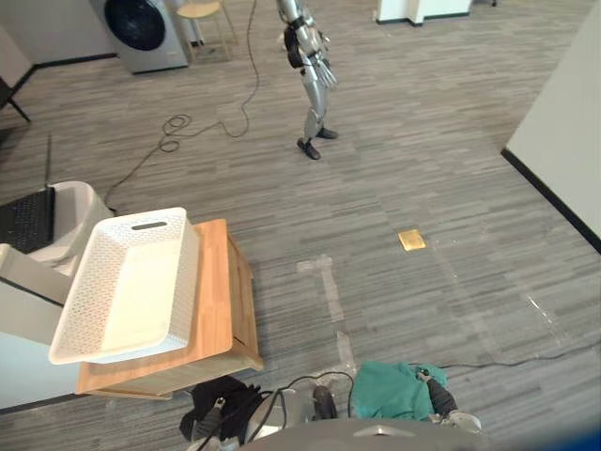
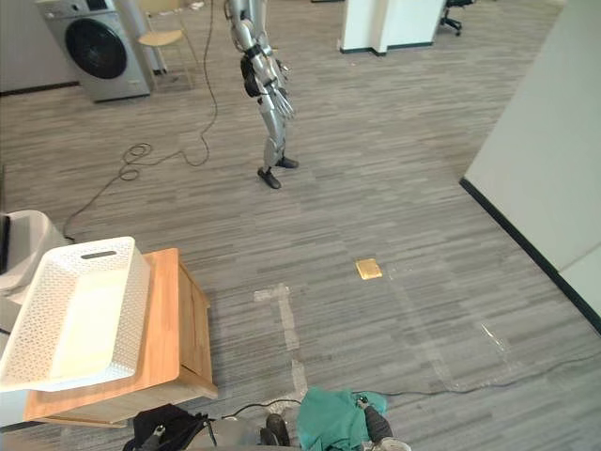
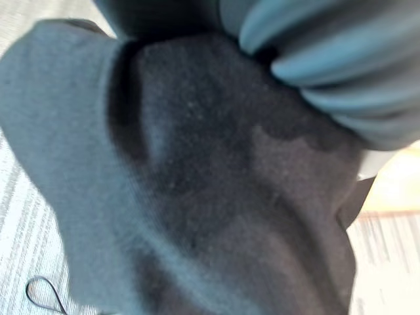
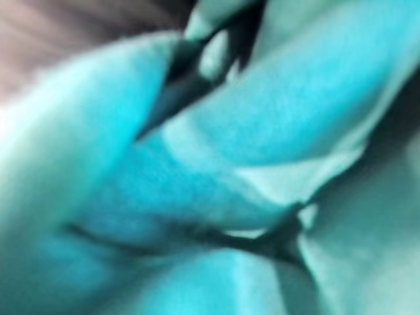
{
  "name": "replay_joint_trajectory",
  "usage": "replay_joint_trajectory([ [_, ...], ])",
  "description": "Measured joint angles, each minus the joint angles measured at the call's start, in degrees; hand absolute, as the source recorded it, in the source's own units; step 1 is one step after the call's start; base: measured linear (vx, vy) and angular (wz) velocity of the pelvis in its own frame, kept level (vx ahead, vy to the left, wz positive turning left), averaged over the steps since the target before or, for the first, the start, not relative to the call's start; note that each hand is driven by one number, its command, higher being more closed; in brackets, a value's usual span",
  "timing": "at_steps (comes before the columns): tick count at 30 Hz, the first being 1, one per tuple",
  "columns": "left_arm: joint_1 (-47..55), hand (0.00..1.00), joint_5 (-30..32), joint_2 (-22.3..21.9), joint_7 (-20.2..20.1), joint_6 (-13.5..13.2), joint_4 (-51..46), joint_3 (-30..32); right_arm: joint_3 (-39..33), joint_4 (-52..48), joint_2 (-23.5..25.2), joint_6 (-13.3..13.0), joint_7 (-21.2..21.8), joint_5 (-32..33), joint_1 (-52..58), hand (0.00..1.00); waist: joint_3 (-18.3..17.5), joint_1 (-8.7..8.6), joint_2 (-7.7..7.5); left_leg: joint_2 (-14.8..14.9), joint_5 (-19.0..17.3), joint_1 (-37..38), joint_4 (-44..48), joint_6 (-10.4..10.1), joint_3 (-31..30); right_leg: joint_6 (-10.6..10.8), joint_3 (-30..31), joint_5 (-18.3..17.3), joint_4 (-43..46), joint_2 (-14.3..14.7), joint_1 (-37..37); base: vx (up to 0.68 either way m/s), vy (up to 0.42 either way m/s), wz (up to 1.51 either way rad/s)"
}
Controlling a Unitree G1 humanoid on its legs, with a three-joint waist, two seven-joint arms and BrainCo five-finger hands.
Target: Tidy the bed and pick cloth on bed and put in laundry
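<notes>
A black cloth (image 1: 232,398) hangs bunched at the bottom left of the left eye view, with my left hand (image 1: 208,419) shut on it. In the left wrist view the same black cloth (image 3: 197,197) lies right against the hand's ribbed cover (image 3: 341,72). My right hand (image 1: 439,395) is shut on a green cloth (image 1: 387,391), gathered low at the bottom right. Folds of that green cloth (image 4: 262,131) wrap the right wrist view. A white perforated laundry basket (image 1: 188,272) stands on a low wooden table (image 1: 223,301) to my left, with nothing inside it.
A washing machine (image 1: 141,28) and a chair (image 1: 204,13) stand at the far left. Another humanoid robot (image 1: 310,66) stands on the grey floor ahead. A small yellow object (image 1: 411,240) lies on the floor. A white wall (image 1: 563,113) borders the right. A laptop (image 1: 23,221) sits at left.
</notes>
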Motion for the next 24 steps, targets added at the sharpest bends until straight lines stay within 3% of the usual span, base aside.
replay_joint_trajectory([
  [1, 0.5, 1.00, 2.1, 0.5, -0.6, 0.0, 0.4, -0.6, -0.3, -0.7, 0.0, -1.0, -0.2, 0.8, -0.6, 1.00, -0.8, -0.99, 0.47, -0.7, 0.8, 2.0, -2.7, 0.4, -3.4, -1.2, 5.4, 5.1, 18.0, -3.2, -8.0, 0.13, 0.097, 0.72],
  [3, 0.1, 1.00, 2.6, 0.8, -1.0, 0.0, 0.3, -1.4, -0.4, -0.7, 0.1, -1.4, -0.2, 2.0, -0.7, 1.00, -0.6, -1.50, 0.18, -1.1, 1.7, 3.5, -4.8, 0.4, -5.8, 0.1, 7.8, 4.9, 23.6, -2.9, -10.7, 0.22, 0.063, 0.94],
  [4, -0.8, 1.00, 3.8, 1.9, -1.2, -0.2, 0.1, -2.4, -0.2, -0.8, 0.1, -1.4, -0.1, 4.4, -0.7, 1.00, -0.7, -1.76, -0.84, -1.6, 3.0, 6.1, -8.3, 0.0, -10.1, 2.5, 10.3, 2.0, 28.0, -0.4, -15.2, 0.27, 0.002, 1.16],
  [7, -2.5, 1.00, 4.2, 2.7, -1.6, -0.3, 0.1, -4.1, 0.2, -1.0, 0.0, -1.8, -0.2, 7.7, -0.6, 1.00, -0.8, -2.50, -1.17, -1.3, 3.8, 8.7, -10.6, -0.9, -15.5, 2.3, 11.3, -1.1, 23.4, 3.6, -21.1, 0.30, -0.032, 1.20],
  [10, -3.6, 1.00, 4.3, 2.5, -1.9, -0.3, 0.1, -5.1, 0.1, -1.1, -0.4, -1.9, -0.1, 11.4, -0.7, 1.00, -0.3, -3.16, -0.23, -1.1, 4.1, 11.8, -12.8, -1.0, -20.8, 1.8, 13.3, 1.0, 7.8, 5.7, -25.9, 0.39, -0.019, 1.04],
  [13, -3.7, 1.00, 4.3, 1.9, -1.8, -0.6, 0.1, -5.7, -0.3, -1.1, -0.8, -2.0, 0.1, 11.4, -0.8, 1.00, 0.6, -3.31, 1.06, 0.6, 2.4, 16.0, -13.4, -3.9, -24.2, 1.0, 18.5, 10.3, -3.7, 8.6, -27.3, 0.51, -0.104, 0.81],
  [15, -2.6, 1.00, 4.3, 2.0, -1.6, -1.3, 0.1, -3.8, 0.6, -1.0, -0.2, -1.9, 0.1, 11.4, -0.8, 1.00, 0.7, -3.08, -0.20, 1.4, -0.2, 19.3, -12.5, -7.9, -24.9, -1.4, 19.0, 20.5, -7.3, 10.5, -26.5, 0.49, -0.193, 0.52],
  [16, -2.4, 1.00, 4.2, 1.5, -1.3, -1.2, 0.4, -3.0, 0.9, -0.8, -0.3, -1.9, 0.1, 11.3, -0.8, 1.00, 0.8, -3.18, 0.08, 2.0, -1.1, 19.8, -11.8, -8.6, -24.9, -3.8, 18.3, 18.2, -6.5, 10.5, -26.3, 0.47, -0.224, 0.15],
  [17, -2.3, 1.00, 3.8, 0.2, -0.6, -1.4, 0.2, -0.8, 1.2, -0.6, -0.8, -1.8, 0.1, 11.1, -1.4, 1.00, 0.4, -2.75, 1.54, 4.0, -1.9, 19.0, -8.4, -9.5, -24.3, -4.9, 17.9, 16.6, -4.6, 12.1, -26.3, 0.45, -0.240, -0.01],
  [18, -2.2, 1.00, 3.3, -0.8, -0.5, -1.5, 0.1, 0.4, 1.8, -0.6, -1.0, -1.9, 0.1, 10.7, -1.9, 1.00, 0.5, -2.78, 1.71, 4.7, -2.1, 16.9, -2.9, -9.6, -24.1, -5.1, 17.5, 14.0, -4.6, 12.5, -25.5, 0.60, -0.335, 0.01],
  [19, -2.0, 1.00, 1.8, -1.4, 0.3, -1.5, -0.1, 1.6, 2.8, -0.6, -1.4, -1.9, 0.1, 8.7, -2.2, 1.00, 1.0, -2.69, 2.50, 6.7, -2.2, 11.1, 10.3, -10.0, -22.8, -5.8, 17.0, 11.9, -6.0, 14.0, -23.0, 0.57, -0.339, 0.32],
  [20, -1.8, 1.00, 0.8, -2.3, 0.6, -1.6, -0.4, 2.8, 3.6, -1.0, -2.2, -1.7, 0.1, 7.1, -2.0, 1.00, 1.8, -2.75, 3.35, 10.7, -1.7, 4.5, 26.8, -9.9, -20.2, -6.1, 15.6, 10.3, -8.7, 16.0, -18.6, 0.48, -0.271, 0.32],
  [21, -1.8, 1.00, 0.5, -2.5, 0.7, -1.7, -0.4, 2.8, 3.7, -0.9, -2.5, -1.6, 0.1, 6.1, -1.7, 1.00, 2.0, -2.47, 4.05, 12.2, -2.5, 2.8, 31.0, -10.0, -19.3, -5.8, 14.4, 10.2, -9.6, 16.5, -16.3, 0.43, -0.218, 0.50],
  [22, -1.7, 1.00, -0.3, -2.2, 0.5, -1.8, -0.4, 2.3, 3.8, -0.4, -2.7, -1.2, 0.1, 4.8, -1.8, 1.00, 2.4, -2.34, 3.46, 14.0, -3.1, 0.1, 34.1, -9.8, -17.4, -5.6, 12.4, 9.7, -11.2, 16.8, -12.9, 0.40, -0.193, 0.55],
  [24, -1.8, 1.00, -0.7, -2.0, 0.3, -2.4, -0.5, 1.7, 4.1, 0.1, -2.7, -1.1, 0.1, 3.1, -1.8, 1.00, 2.4, -1.57, 3.21, 14.8, -3.6, -2.1, 29.8, -10.0, -12.5, -5.0, 10.0, 9.3, -14.3, 16.3, -8.6, 0.33, -0.144, 0.52],
])
